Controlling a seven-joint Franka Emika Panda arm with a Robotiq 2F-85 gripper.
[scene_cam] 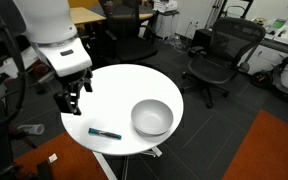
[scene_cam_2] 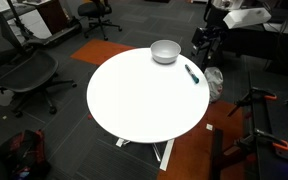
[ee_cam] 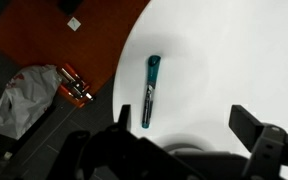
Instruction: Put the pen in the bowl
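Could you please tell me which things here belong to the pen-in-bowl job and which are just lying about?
Belong to the job:
thin dark pen with teal section; round white bowl; black gripper, open; round white table.

Lying about:
black mesh office chairs; crumpled white plastic bag on the floor.

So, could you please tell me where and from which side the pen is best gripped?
Take the pen at its middle, coming straight down from above with the pincer closing across its thin width. It lies flat on the table, apart from the bowl, with bare surface along both long sides.
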